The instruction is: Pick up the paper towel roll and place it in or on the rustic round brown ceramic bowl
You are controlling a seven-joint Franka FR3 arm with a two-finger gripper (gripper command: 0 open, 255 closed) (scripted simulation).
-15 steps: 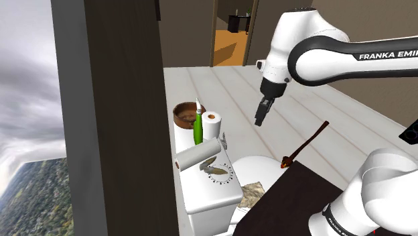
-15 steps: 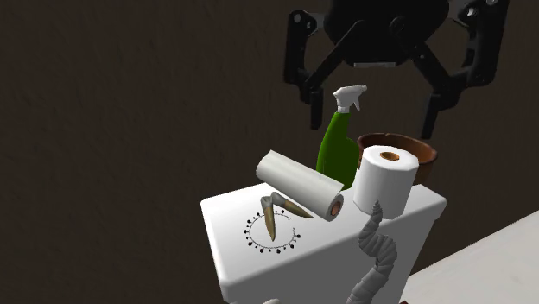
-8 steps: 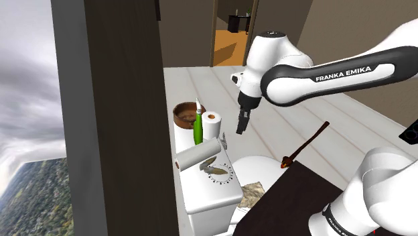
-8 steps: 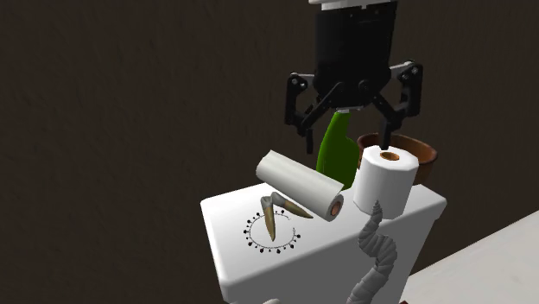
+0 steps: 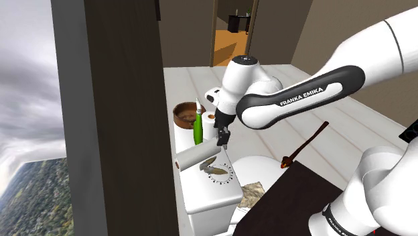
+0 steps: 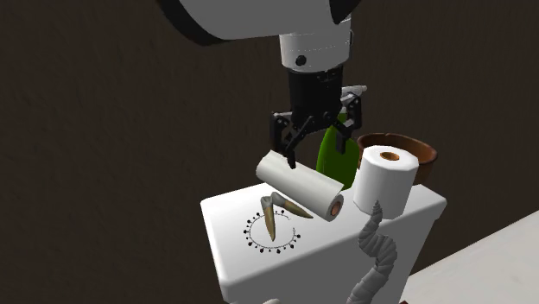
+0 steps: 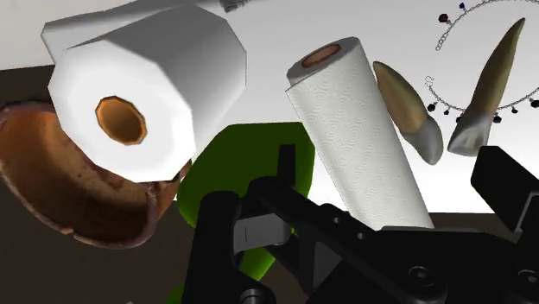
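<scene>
Arm's swung in from over the floor, and the pincer (image 6: 320,151) has dropped right down over the paper towel roll (image 6: 298,185).

The pincer is spread wide with nothing in it, hanging just above the roll's higher end. The roll lies on its side on the white toilet tank lid (image 6: 302,250), beside a couple of tusk-shaped pendants (image 6: 275,218). It's just beside the green spray bottle (image 6: 328,162) and an upright toilet paper roll (image 6: 384,180), with the brown bowl (image 6: 415,148) behind those. My guess is it's light and squashy, and the embossed paper should be grippy, though it'll roll if nudged. I'd pinch it gently across the middle of the cylinder.
</scene>
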